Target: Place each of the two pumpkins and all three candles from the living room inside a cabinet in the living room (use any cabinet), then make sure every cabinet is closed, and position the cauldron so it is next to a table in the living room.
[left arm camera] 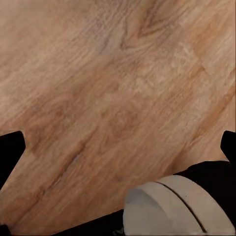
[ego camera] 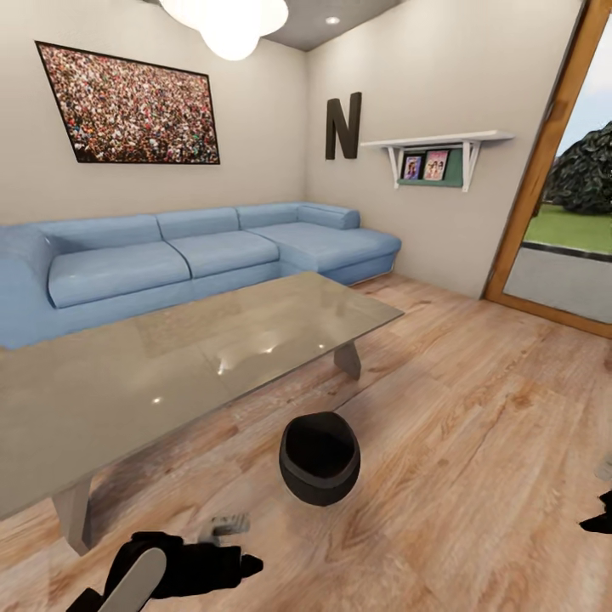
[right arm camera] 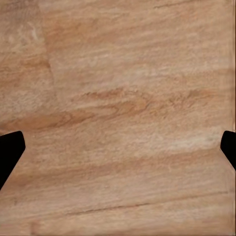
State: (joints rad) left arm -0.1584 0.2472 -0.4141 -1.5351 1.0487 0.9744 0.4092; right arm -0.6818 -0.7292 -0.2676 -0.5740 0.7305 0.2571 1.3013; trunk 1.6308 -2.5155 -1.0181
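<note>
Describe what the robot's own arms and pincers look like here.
The left arm is glossy black with a pale grey rounded panel, ending in a black left pincer. In each wrist view, the fingertips are plain black wedges. The right pincer is a black shape at the edge.

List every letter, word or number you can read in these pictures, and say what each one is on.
"N": a large dark letter mounted on the wall beside the white shelf.
The two framed pictures on that shelf: too small to read.
The large wall picture over the sofa: no readable text.
</note>
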